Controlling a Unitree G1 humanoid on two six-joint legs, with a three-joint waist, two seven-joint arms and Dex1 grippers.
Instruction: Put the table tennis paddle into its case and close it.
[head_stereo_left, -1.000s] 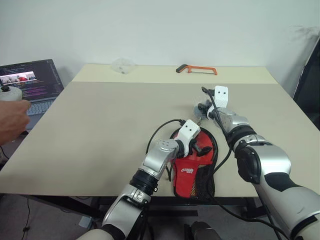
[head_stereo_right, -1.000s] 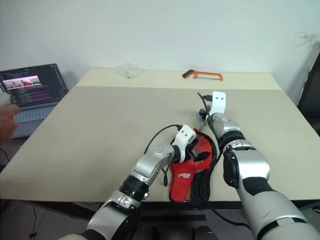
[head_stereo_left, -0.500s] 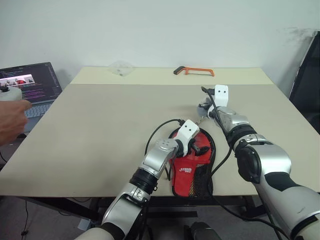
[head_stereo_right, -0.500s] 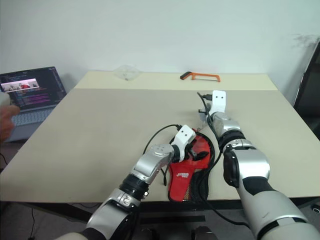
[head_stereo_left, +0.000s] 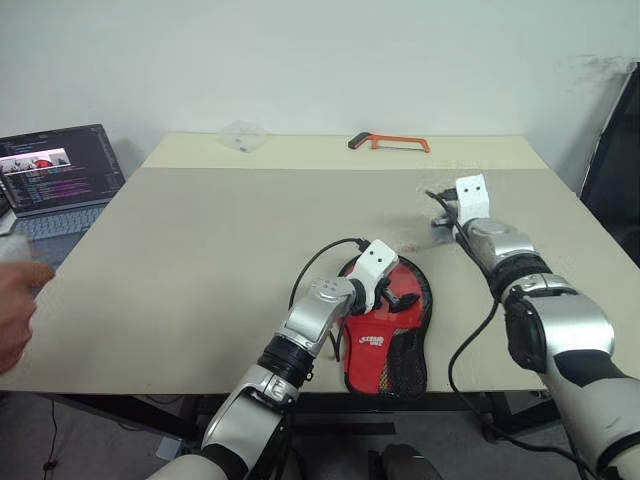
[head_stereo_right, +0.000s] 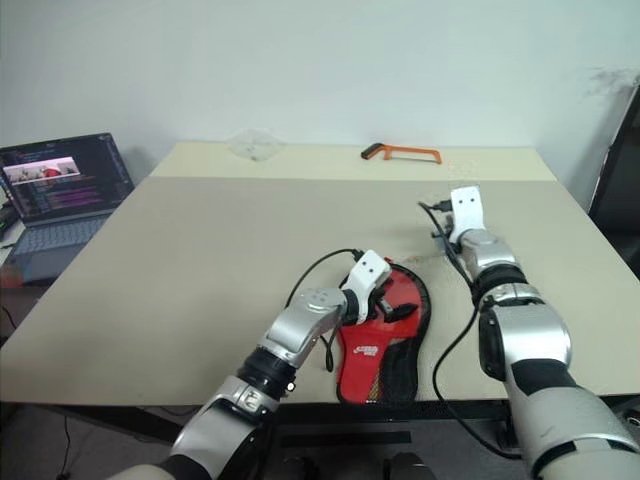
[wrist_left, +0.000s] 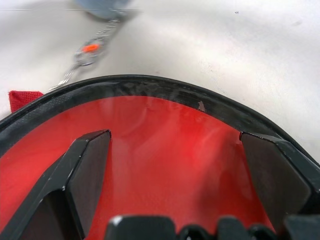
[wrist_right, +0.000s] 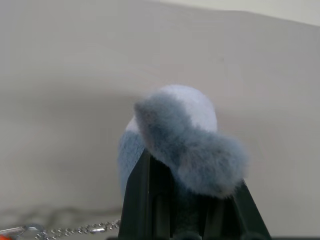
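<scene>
The case (head_stereo_left: 385, 335) is red with a white logo, black mesh and black rim; its plush ball (wrist_right: 175, 135) is pale grey-blue.

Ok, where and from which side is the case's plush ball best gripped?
Across the plush ball's soft round body, not the thin chain, coming in low over the table from the robot's side. The fluff squashes between the fingers, as the right gripper's shut pinch shows; the chain trails toward the case.
</scene>
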